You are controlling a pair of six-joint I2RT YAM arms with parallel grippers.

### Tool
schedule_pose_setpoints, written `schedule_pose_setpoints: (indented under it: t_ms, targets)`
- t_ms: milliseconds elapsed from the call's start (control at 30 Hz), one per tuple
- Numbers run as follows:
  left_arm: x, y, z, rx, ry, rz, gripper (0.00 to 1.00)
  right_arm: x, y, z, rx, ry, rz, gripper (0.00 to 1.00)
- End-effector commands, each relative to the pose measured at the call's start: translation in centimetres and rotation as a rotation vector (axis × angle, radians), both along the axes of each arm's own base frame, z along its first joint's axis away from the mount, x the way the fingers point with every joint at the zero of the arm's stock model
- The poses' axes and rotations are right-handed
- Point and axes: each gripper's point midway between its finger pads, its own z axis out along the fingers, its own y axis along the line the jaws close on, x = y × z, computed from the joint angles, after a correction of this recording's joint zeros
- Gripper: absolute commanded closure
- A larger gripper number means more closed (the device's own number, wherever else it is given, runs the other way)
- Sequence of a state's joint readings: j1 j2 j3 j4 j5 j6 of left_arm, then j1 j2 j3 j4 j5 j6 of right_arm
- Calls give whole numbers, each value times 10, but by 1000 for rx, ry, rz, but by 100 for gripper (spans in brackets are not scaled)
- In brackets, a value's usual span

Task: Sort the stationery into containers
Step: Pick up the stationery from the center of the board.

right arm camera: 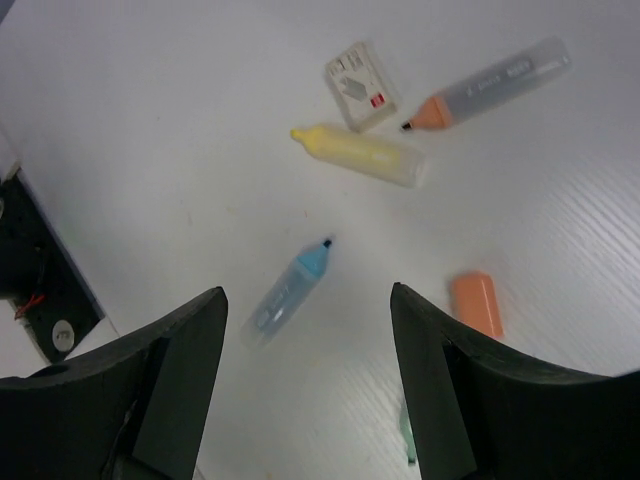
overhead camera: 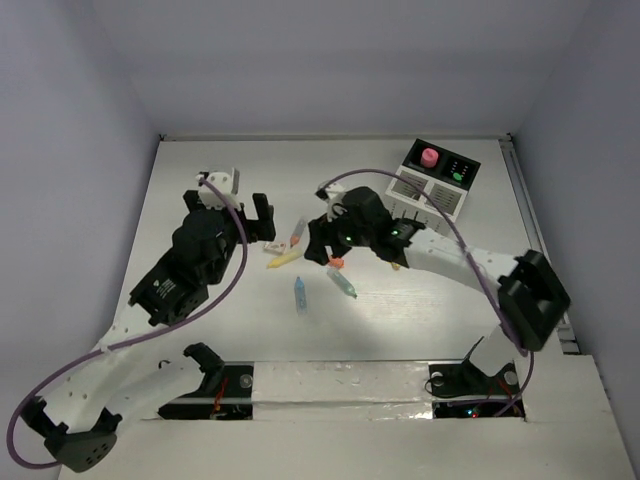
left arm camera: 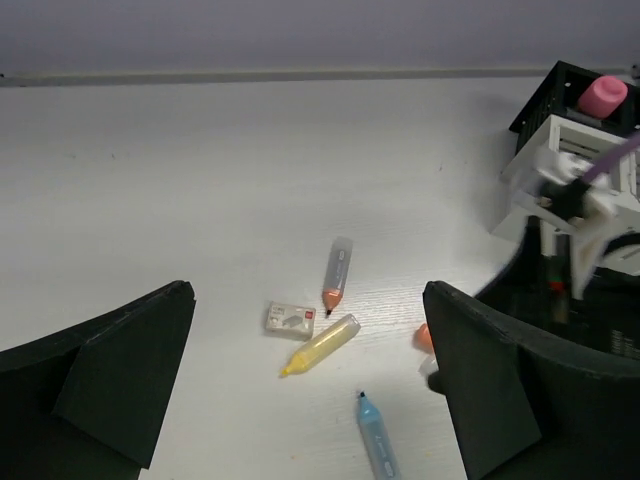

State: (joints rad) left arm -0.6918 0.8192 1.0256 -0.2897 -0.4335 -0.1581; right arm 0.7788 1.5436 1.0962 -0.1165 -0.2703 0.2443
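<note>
pick step, sort partly done. right gripper low over loose stationery at table centre, jaws apart, nothing held. blue pen under gap, orange cap just beside one finger, yellow pen and white eraser farther off. left gripper wide open, empty. containers far right, pink-capped bottle inside. next, likely: line jaws across blue pen, lower, close, carry to containers.

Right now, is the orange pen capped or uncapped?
Uncapped: the orange pen shows its bare dark tip, and a loose orange cap lies apart from it.
</note>
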Motion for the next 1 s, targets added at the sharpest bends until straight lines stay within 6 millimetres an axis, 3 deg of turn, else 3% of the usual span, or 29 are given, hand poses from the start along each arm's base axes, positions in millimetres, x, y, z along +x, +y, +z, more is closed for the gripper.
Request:
schedule_pose_setpoints:
  t_ms: [0, 67, 133, 167, 200, 267, 300, 367, 400, 467, 500, 533, 567, 667, 967]
  targets:
    - [-12, 17, 6, -109, -50, 44, 1, 29, 26, 2, -63, -85, 22, 28]
    - [-14, 17, 10, -177, -83, 51, 1, 45, 46, -9, -97, -93, 43, 29]
    - [-15, 28, 10, -204, -103, 96, 1, 53, 54, -20, -136, -74, 58, 29]
    - [-18, 36, 19, -232, -133, 118, 1, 60, 67, -8, -126, -107, 74, 29]
    - [-23, 44, 27, -255, -162, 128, 1, 65, 68, -29, -174, -80, 71, 29]
    - [-27, 57, 35, -268, -205, 161, 1, 69, 79, -36, -209, -88, 76, 29]
    - [-30, 64, 32, -267, -218, 180, 1, 78, 85, -43, -236, -85, 65, 29]
    - [-30, 71, 22, -250, -212, 214, 1, 78, 97, -49, -267, -95, 85, 29]
    - [-29, 71, 12, -238, -194, 217, 1, 80, 95, -56, -301, -86, 83, 29]
    - [-29, 68, 6, -229, -175, 201, 1, 82, 110, -63, -325, -99, 106, 29]
    - [-29, 66, 8, -226, -178, 192, 1, 81, 108, -70, -359, -97, 127, 29]
    - [-30, 66, 10, -228, -185, 183, 1, 84, 117, -62, -353, -122, 141, 29]
    - [-29, 66, 13, -231, -195, 182, 1, 85, 118, -77, -382, -110, 150, 29]
    - [-34, 66, 18, -246, -215, 161, 1, 82, 125, -90, -429, -120, 189, 29]
    - [-37, 63, 21, -253, -230, 134, 1, 89, 126, -115, -471, -116, 183, 29]
